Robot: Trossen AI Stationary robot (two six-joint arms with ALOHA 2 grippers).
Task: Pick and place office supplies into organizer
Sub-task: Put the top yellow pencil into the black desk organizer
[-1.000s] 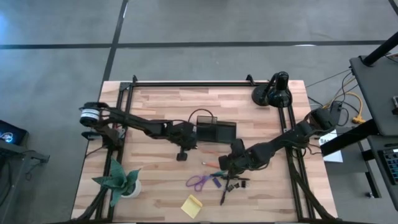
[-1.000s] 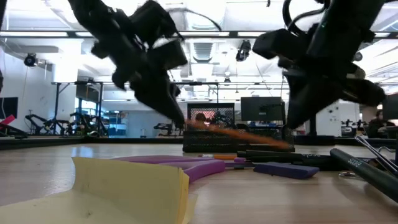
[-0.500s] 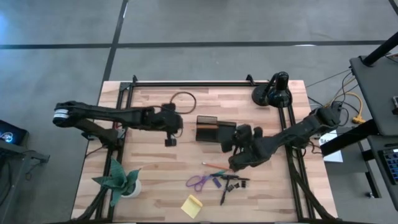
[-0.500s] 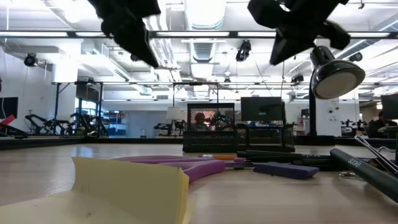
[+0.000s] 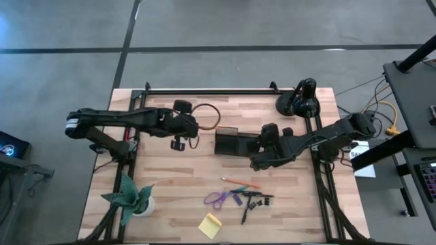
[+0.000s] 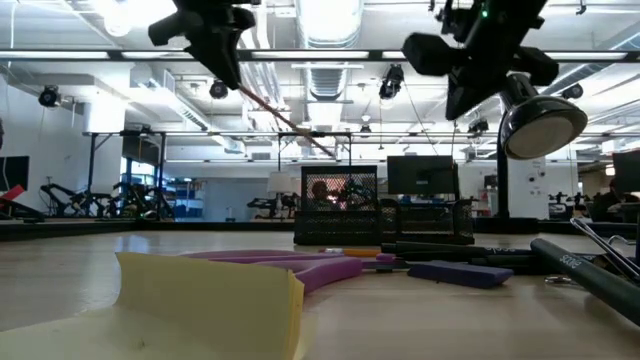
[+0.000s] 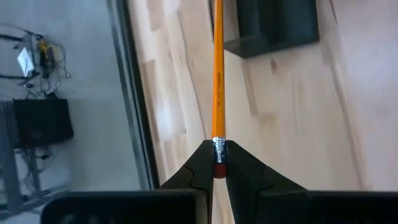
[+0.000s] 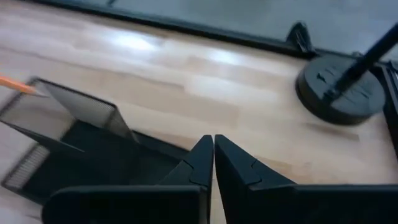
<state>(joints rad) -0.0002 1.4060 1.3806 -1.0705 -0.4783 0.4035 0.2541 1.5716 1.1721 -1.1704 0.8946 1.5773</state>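
Left wrist view: left end effector [image 7: 217,163] grips pencil [image 7: 218,74], print unreadable, maybe lettering; right end effector [image 8: 213,155] closed, empty

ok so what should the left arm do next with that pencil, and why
Probably carry it toward the organizer and lower the tip into a compartment. The left gripper has its jaws shut on the pencil at the eraser end, raised off the table, its tip only near the organizer's edge.

A grey concrete floor [image 5: 225,24] surrounds the wooden table [image 5: 170,180], under bright ceiling lights [image 6: 325,20].
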